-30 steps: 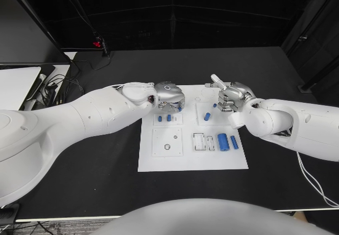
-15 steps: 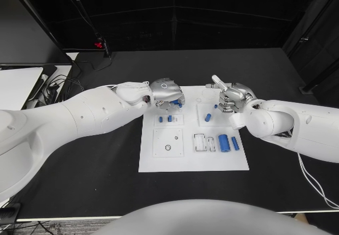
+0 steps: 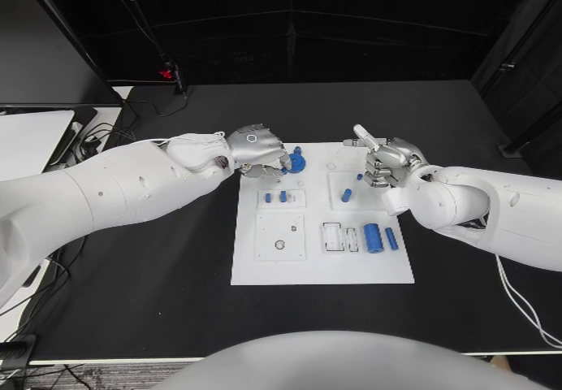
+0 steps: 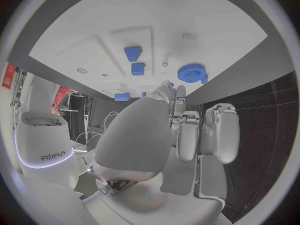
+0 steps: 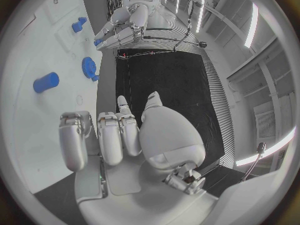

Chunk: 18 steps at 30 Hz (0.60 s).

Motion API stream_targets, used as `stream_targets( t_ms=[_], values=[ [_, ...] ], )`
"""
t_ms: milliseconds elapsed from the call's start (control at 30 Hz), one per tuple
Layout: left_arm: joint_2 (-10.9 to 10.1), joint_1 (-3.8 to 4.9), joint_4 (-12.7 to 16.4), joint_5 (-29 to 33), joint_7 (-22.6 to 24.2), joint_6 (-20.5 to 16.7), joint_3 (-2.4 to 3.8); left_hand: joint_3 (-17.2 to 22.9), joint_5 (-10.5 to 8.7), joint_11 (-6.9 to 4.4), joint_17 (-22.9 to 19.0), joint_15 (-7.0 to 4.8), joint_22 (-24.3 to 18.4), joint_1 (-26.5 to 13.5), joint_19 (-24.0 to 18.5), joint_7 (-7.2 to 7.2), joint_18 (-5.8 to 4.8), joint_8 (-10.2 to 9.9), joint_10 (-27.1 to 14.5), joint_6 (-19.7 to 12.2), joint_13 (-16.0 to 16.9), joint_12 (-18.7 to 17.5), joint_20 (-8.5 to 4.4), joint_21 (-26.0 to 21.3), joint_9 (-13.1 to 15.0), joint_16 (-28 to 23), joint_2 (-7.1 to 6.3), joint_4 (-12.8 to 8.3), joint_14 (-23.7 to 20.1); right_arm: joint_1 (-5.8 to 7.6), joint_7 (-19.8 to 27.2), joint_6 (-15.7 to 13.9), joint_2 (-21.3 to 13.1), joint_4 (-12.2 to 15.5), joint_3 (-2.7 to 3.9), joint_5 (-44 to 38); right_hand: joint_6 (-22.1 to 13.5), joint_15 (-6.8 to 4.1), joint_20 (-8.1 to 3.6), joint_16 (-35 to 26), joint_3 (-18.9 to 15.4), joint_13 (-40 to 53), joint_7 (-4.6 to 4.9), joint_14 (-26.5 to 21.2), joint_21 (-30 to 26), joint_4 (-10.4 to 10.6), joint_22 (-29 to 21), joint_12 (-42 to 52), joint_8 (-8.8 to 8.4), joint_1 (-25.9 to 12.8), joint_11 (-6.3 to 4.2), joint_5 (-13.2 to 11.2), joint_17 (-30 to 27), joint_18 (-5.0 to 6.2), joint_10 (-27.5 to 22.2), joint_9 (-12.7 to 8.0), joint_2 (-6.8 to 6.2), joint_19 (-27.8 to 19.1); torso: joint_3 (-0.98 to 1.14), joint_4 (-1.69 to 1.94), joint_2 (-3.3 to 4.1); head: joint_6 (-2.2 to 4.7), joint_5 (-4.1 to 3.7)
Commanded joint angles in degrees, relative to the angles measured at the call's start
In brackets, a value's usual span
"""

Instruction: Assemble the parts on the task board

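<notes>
I find the task board (image 3: 322, 264) lying flat in the middle of the black table (image 3: 140, 268). At its far edge a blue gear-shaped part (image 3: 296, 162) rests on the board, just beside the left robot hand (image 3: 257, 149). Two small blue pegs (image 3: 275, 197) stand in a recessed panel nearer the left side, and two blue pegs lie in the panel under the right robot hand (image 3: 387, 161). Toward the right edge lie a large blue cylinder (image 3: 371, 236) and a slimmer blue pin (image 3: 390, 238), side by side.

The left robot hand is open and grasps nothing that I can see. The right robot hand hovers over the far right corner, fingers curled in, one digit raised, likewise empty.
</notes>
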Motion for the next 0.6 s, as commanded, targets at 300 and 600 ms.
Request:
stream_targets(
  t_ms=[300, 600],
  values=[
    [-1.67, 0.21, 1.54, 0.06, 0.14, 3.81, 0.04, 0.57, 0.28, 0.22, 15.10, 0.15, 11.96, -0.82, 1.55, 0.17, 0.24, -0.36, 0.19, 0.60, -0.11, -1.04, -0.27, -0.04, 0.15, 0.05, -0.28, -0.03, 6.02, -0.07, 0.51, 0.24, -0.01, -0.06, 0.03, -0.12, 0.34, 0.34, 0.54, 0.14, -0.30, 14.95, 0.22, 6.06, 0.19, -0.07, 15.09, 0.11, 0.20, 0.18, 0.52, 0.11, 15.10, -0.41, 5.97, -0.05, 0.53, 5.98, -0.11, -0.13, 0.06, -0.06, 0.47],
    [-1.44, 0.17, 1.16, 0.06, -0.30, 5.62, 0.03, 0.68, 0.29, 0.28, 15.10, 0.20, 11.98, -0.91, 1.58, 0.22, 0.23, -0.49, 0.12, 0.47, -0.11, -1.26, -0.24, -0.02, 0.10, 0.05, -0.34, -0.04, 6.02, -0.16, 0.50, 0.21, -0.20, 0.06, 0.03, -0.12, 0.31, 0.37, 0.57, 0.14, -0.37, 14.95, 0.24, 6.06, 0.19, -0.19, 15.09, 0.11, 0.20, 0.38, 0.54, 0.27, 15.10, -0.41, 5.97, -0.07, 0.35, 5.98, -0.04, -0.17, 0.09, -0.19, 0.61]
  ],
)
